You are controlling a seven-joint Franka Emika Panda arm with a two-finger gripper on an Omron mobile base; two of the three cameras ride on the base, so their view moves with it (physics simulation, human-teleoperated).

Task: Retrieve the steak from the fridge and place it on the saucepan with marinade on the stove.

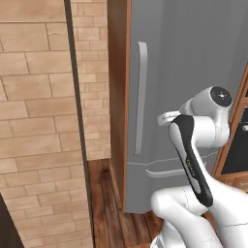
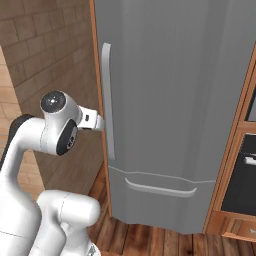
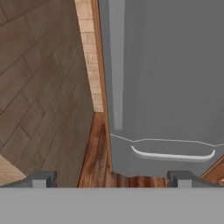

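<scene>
Wood floor before shut fridge

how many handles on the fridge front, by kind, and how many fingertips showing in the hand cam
long vertical handle: 1
curved drawer handle: 1
gripper fingertips: 2
total: 4, all at the shut fridge

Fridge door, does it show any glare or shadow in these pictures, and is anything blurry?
Left base view: the fridge door is flat matte grey, no glare, only soft vertical shading; its handle reads paler. Right base view: the same even light, faint streaks down the door, edges slightly soft. Hand view: the handle looks blurred and washed out, the fingertips sharper.
</scene>
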